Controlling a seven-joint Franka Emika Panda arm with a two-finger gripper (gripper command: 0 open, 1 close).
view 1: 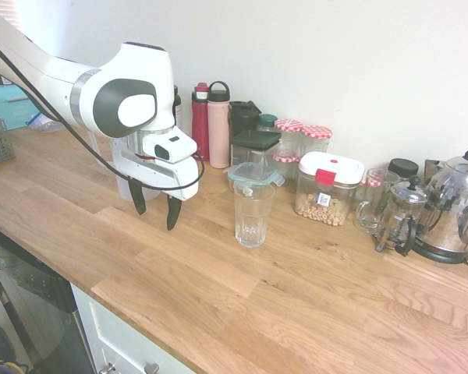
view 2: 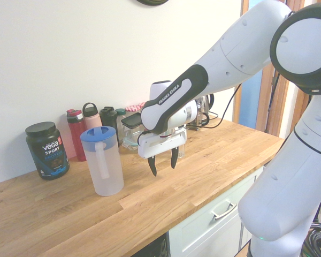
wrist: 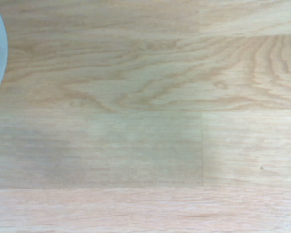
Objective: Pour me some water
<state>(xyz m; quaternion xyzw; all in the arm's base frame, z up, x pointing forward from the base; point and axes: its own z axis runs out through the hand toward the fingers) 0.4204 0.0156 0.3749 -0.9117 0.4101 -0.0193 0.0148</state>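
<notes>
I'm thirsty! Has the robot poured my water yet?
Not yet. Nothing looks done: the clear drinking glass looks empty. The open white gripper hangs over bare wooden counter, holding nothing. The clear plastic pitcher with the blue lid stands untouched. Left: grasp the pitcher, pour.

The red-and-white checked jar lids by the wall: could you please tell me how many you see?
3: two lids side by side at the wall, one lower in front. Others may be hidden behind the containers.

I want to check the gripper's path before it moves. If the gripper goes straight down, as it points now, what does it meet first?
Most likely the bare wooden countertop. The open gripper hangs between the pitcher and the glass, and nothing lies under it.
</notes>
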